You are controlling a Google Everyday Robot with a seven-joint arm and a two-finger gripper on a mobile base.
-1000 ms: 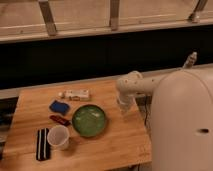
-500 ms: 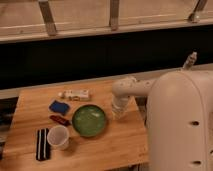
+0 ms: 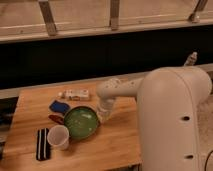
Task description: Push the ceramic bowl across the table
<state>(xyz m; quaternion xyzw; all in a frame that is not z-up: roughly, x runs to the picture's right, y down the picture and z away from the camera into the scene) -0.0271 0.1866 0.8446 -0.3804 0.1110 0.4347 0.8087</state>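
Bowl at mid-table, gripper at its right rim

Table [image 3: 112, 145] of light wooden planks, with its front edge low in the camera view and its left edge running down past a striped black object [image 3: 43, 144]. Bare wood to the right of and in front of the ceramic bowl [image 3: 80, 122]; less room to the left, crowded by a white cup [image 3: 58, 136] touching or just beside the bowl's lower-left rim, a blue item [image 3: 59, 106] and a red item [image 3: 55, 118] at its upper left, and a small white box [image 3: 76, 94] farther back.

Green bowl flat on the wood, a little left of the middle. Gripper [image 3: 103, 116] just beside the bowl's right rim, hanging down from the white arm [image 3: 165, 110]; contact or a thin gap, cannot tell which. Finger spread not discernible, and nothing visibly held.

Compared with half a second ago: gripper now lower and closer to the bowl's rim, arm bulking larger at right; bowl a little farther left, most of the small items in much the same arrangement.
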